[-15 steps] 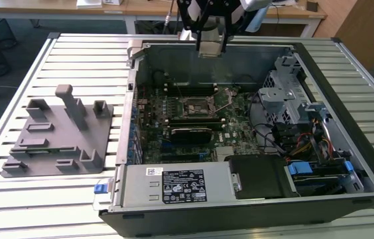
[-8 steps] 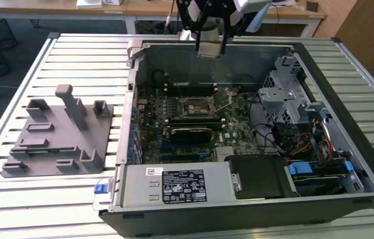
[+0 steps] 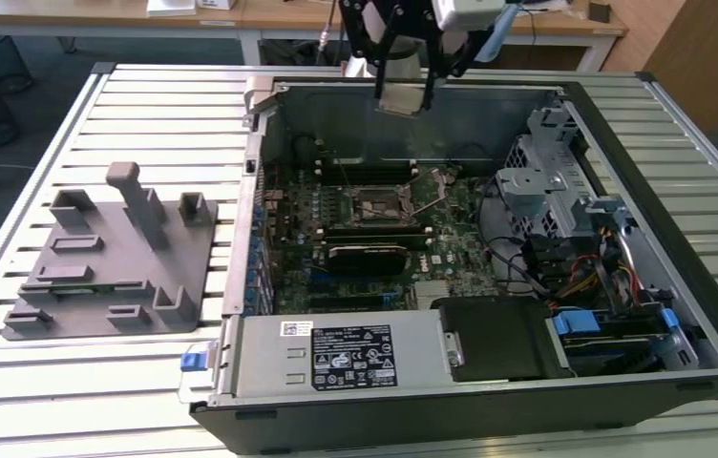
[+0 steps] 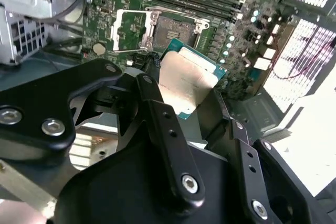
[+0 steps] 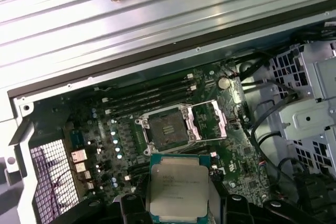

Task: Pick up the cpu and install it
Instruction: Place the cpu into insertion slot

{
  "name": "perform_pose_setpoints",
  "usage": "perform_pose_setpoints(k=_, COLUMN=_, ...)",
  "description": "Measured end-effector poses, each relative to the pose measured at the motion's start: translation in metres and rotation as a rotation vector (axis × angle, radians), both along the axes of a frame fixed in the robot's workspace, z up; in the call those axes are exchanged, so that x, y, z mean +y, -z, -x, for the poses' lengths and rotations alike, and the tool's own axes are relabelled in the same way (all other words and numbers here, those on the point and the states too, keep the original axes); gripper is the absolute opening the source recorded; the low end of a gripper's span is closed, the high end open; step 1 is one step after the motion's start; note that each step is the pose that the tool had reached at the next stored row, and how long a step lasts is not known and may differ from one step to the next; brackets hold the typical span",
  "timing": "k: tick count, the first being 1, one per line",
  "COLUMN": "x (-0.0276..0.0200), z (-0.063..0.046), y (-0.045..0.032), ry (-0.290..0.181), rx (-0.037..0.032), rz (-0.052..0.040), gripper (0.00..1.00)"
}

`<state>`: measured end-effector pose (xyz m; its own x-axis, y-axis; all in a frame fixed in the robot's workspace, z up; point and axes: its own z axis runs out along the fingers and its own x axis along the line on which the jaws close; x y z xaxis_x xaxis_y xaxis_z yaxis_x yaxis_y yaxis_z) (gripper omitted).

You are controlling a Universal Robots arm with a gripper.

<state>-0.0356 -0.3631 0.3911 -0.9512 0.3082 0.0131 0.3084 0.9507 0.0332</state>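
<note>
The cpu (image 3: 401,96) is a flat square chip with a pale silver top, and my gripper (image 3: 404,93) is shut on it by its edges. It hangs in the air above the motherboard in the open computer case. In both wrist views the cpu (image 5: 178,186) (image 4: 190,78) sits between the black fingers (image 4: 155,109). The motherboard's socket (image 3: 378,202) (image 5: 167,131) (image 4: 173,31) lies below with its metal frame swung open and its lever raised. Nothing sits in the socket.
A grey plastic tray with upright posts (image 3: 111,258) rests on the slatted table (image 3: 142,105) at the exterior view's left. Inside the case are memory sticks (image 5: 149,98), a metal drive cage (image 3: 550,181), loose cables (image 3: 525,258) and a power supply (image 3: 333,358) at the near side.
</note>
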Motion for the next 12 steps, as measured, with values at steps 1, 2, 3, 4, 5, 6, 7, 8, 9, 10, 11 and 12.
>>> perform_pose_setpoints(k=1, x=0.0000, z=0.0000, y=0.0004, ry=0.018, rx=0.0000, rz=0.0001, gripper=0.53)
perform_pose_setpoints(k=2, x=0.0000, z=0.0000, y=0.0009, ry=0.036, rx=0.0001, rz=0.0001, gripper=0.53)
perform_pose_setpoints(k=3, x=0.0000, z=0.0000, y=0.0013, ry=0.052, rx=0.0000, rz=0.0001, gripper=0.53)
perform_pose_setpoints(k=4, x=0.0001, z=0.0000, y=0.0017, ry=0.069, rx=0.0000, rz=0.0000, gripper=0.53)
perform_pose_setpoints(k=5, x=0.0001, z=0.0000, y=0.0021, ry=0.085, rx=0.0000, rz=0.0000, gripper=0.53)
perform_pose_setpoints(k=6, x=0.0001, z=0.0000, y=0.0025, ry=0.103, rx=0.0000, rz=0.0000, gripper=0.53)
perform_pose_setpoints(k=7, x=0.0001, z=0.0000, y=0.0029, ry=0.121, rx=0.0000, rz=0.0000, gripper=0.53)
perform_pose_setpoints(k=8, x=0.0001, z=0.0000, y=0.0033, ry=0.139, rx=0.0000, rz=0.0001, gripper=0.53)
perform_pose_setpoints(k=9, x=0.0001, z=0.0000, y=0.0038, ry=0.157, rx=0.0000, rz=0.0000, gripper=0.53)
perform_pose_setpoints(k=10, x=0.0001, z=0.0000, y=0.0044, ry=0.175, rx=0.0000, rz=0.0000, gripper=0.53)
perform_pose_setpoints(k=11, x=0.0001, z=0.0000, y=0.0050, ry=0.194, rx=0.0000, rz=0.0000, gripper=0.53)
perform_pose_setpoints(k=12, x=0.0001, z=0.0000, y=0.0055, ry=0.211, rx=0.0000, rz=0.0000, gripper=0.53)
